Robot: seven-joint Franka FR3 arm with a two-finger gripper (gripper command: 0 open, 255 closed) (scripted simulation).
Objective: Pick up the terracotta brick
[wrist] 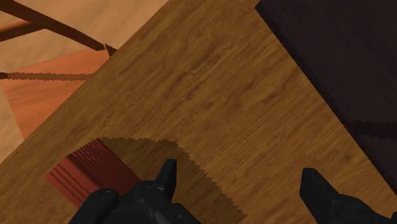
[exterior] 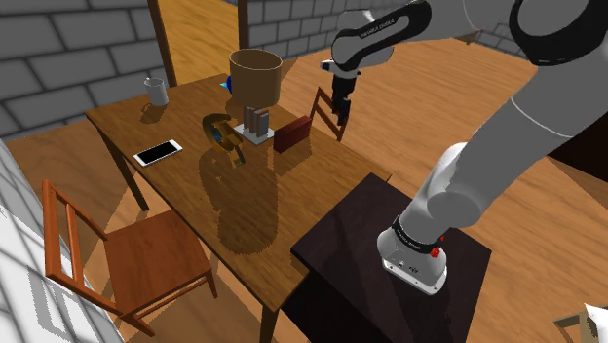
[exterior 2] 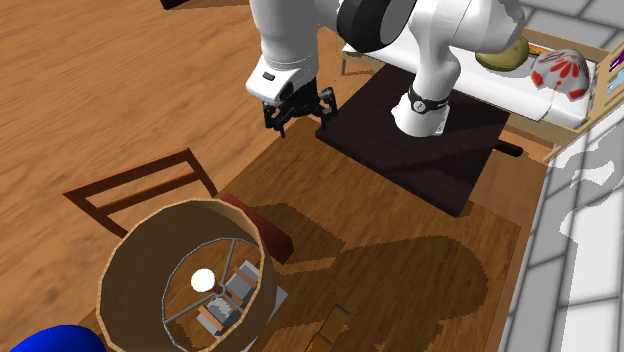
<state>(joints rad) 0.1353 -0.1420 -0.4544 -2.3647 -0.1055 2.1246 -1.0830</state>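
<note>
Hand (wrist: 240, 173) open over table (exterior: 127, 122) nr brick (exterior: 292, 133); mug (exterior: 156, 92) contents unseen

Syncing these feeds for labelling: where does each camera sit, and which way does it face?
Shoulder view: beside the dark box stand, looking down over the brown wooden table; white arm and black hand show.
Second exterior view: above the table, facing toward the stand; arm and hand show.
Wrist view: on the hand, looking down at the table; its parted fingers show.
All three share the reddish-brown brick.
</note>
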